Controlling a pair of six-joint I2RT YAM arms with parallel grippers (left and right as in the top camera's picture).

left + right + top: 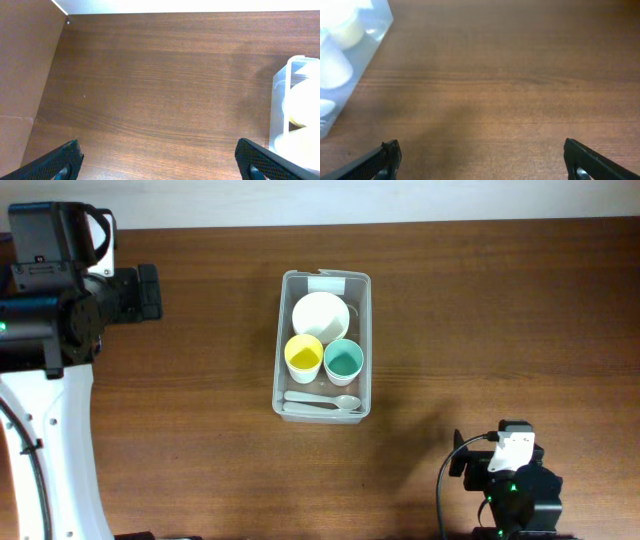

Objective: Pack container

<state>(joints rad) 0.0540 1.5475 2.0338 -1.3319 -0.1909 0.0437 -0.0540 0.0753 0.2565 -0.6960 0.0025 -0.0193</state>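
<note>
At the far left of the overhead view the left arm (50, 310) stands over the wooden table (480, 310). The left claw (157, 147) hangs above bare wood, its two fingers (62, 160) spread wide apart with nothing between them. One end of the container shows at the right edge of its wrist view.

In the middle of the table, well apart from both arms, sits the container (279, 350), a clear plastic bin with a white label (330, 273) at its far short end. Inside, a white bowl (320, 315) lies at the label end. Next to it a yellow cup (304, 356) and a teal cup (343, 361) stand upright side by side, the yellow one on the left. A white spoon (322, 402) lies flat across the near end.

At the lower right is the right arm (512, 480). The right claw (481, 146) is also open wide and empty over bare wood, with the container's corner at the upper left of its wrist view
</note>
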